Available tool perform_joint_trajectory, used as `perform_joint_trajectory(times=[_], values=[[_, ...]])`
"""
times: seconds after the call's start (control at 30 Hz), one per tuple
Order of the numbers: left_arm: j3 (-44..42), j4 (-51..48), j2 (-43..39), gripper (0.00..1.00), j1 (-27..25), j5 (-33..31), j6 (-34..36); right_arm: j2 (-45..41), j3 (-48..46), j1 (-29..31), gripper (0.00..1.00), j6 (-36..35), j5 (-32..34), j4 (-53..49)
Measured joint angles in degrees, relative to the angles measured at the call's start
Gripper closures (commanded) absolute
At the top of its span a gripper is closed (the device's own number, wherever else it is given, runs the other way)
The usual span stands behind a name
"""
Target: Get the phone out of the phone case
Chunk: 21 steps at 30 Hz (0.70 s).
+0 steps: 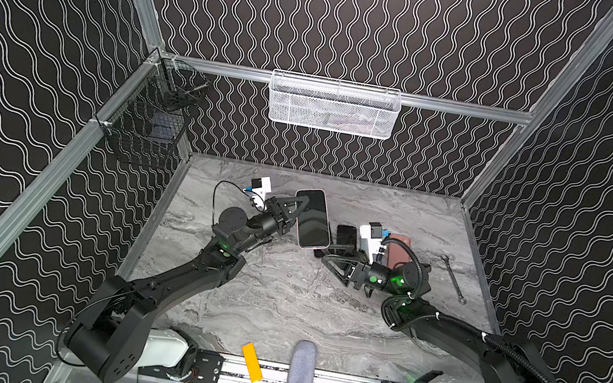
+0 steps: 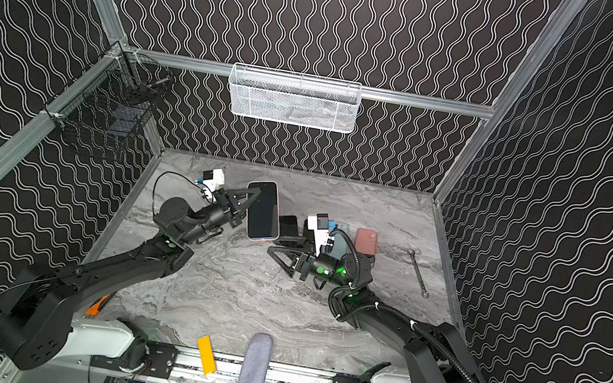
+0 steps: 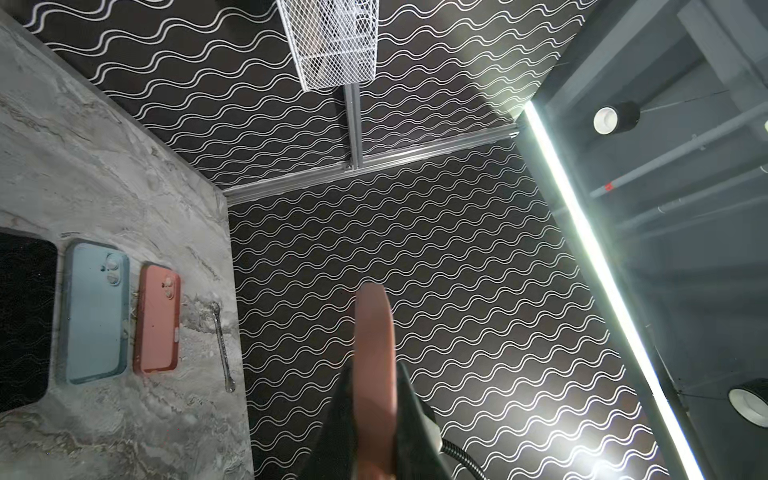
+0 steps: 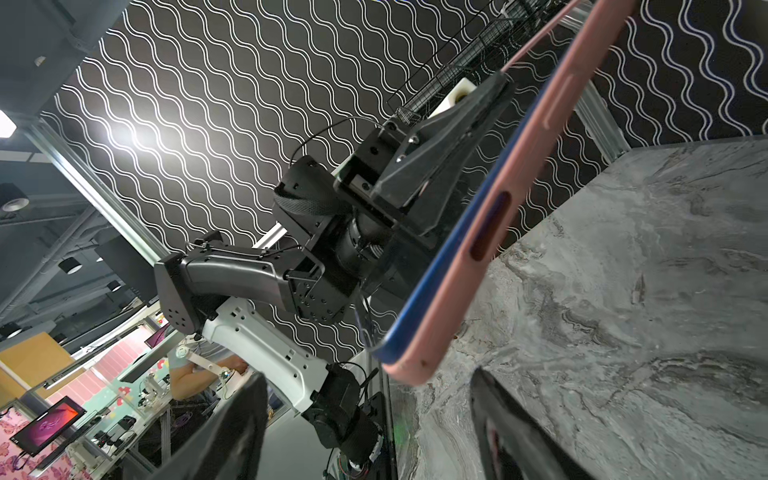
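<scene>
The left gripper [image 1: 305, 201] [image 2: 256, 191] [image 3: 374, 370] is clamped on one long edge of the pink phone case [image 4: 552, 104] [image 3: 374, 332], its two fingers pinching the case front and back. It holds the case clear of the marble table [image 1: 278, 301]. The phone [image 1: 313, 219] [image 2: 263, 210] sits in the case with its dark screen up. The right wrist view shows the phone's blue frame [image 4: 449, 257] lying along the case's pink rim.

At the far end of the case from the left gripper, the right gripper [image 1: 321, 255] [image 2: 273, 244] [image 4: 370, 395] has its fingers spread wide and grasps nothing. The case's near corner lies just beyond the gap between them, and I cannot tell whether it touches either finger.

Just past the right gripper a black phone [image 1: 346, 233] [image 3: 20, 320] lies flat on the table. Farther out lie a pale blue phone [image 3: 95, 311] case, a salmon phone [image 3: 160, 320] [image 1: 398, 250] case, both empty and open side up, and a wrench [image 1: 452, 277] [image 3: 222, 345].
</scene>
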Motion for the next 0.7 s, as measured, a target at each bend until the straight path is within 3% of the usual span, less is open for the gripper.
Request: perform_joint_trajectory(times=[0.7], values=[[0.6,1.5,-0.8,1.0,-2.9,-1.0,-0.4,3.0,1.1,0.6,0.24,-0.1,3.4,-0.4]])
